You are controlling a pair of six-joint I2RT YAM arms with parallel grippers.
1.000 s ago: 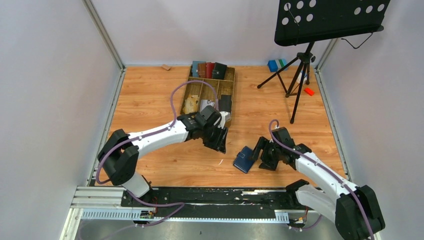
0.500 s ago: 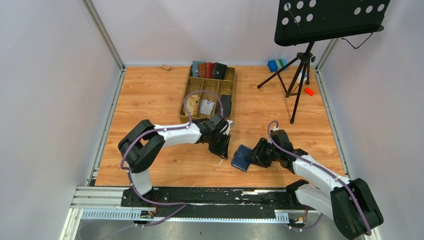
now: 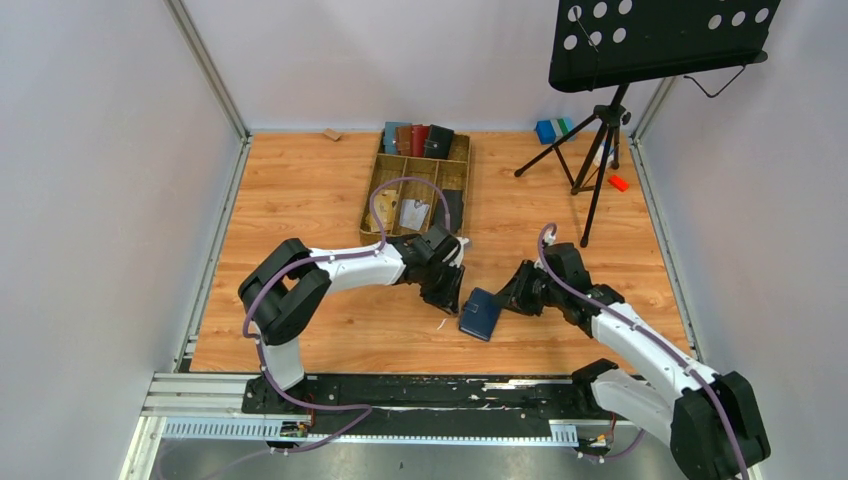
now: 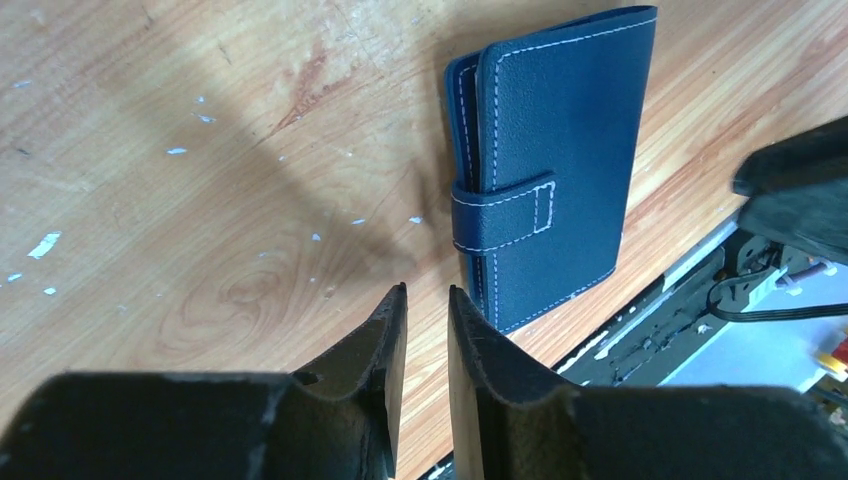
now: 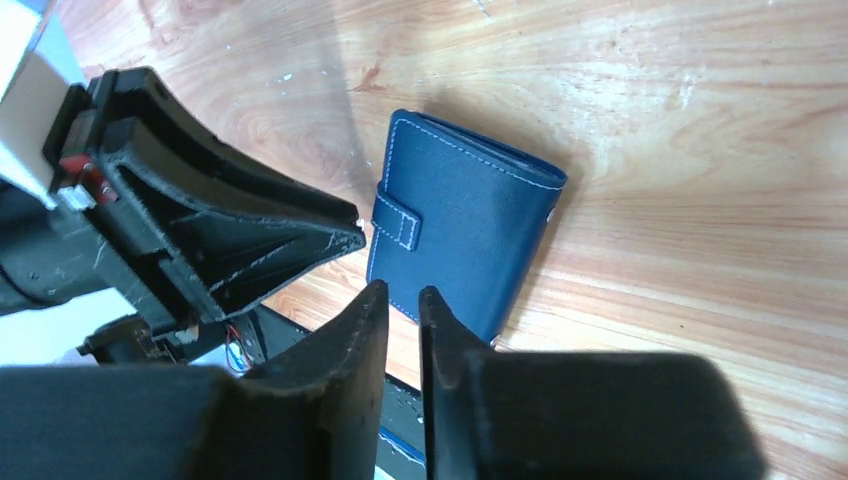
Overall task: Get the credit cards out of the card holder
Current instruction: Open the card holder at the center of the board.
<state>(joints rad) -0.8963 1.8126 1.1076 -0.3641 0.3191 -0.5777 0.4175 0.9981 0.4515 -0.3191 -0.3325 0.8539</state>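
The navy card holder (image 3: 480, 316) lies closed (tab strapped over its cover) on the wooden bench (image 3: 300, 190), at 5 o'clock from the compartment tray (image 3: 374, 190). The left hand (image 3: 452, 296) is at its 10 o'clock and the right hand (image 3: 512, 298) at its 2 o'clock, each with fingers pressed nearly together on nothing.

I see a light wood-grain tabletop (image 3: 300, 190), evenly lit, boxed in by plain pale grey walls (image 3: 100, 150) with aluminium corner posts (image 3: 205, 65). Black perforated music stand (image 3: 655, 40) on a tripod (image 3: 598, 140), back right. Black-and-metal rail (image 3: 400, 392) along the near edge.
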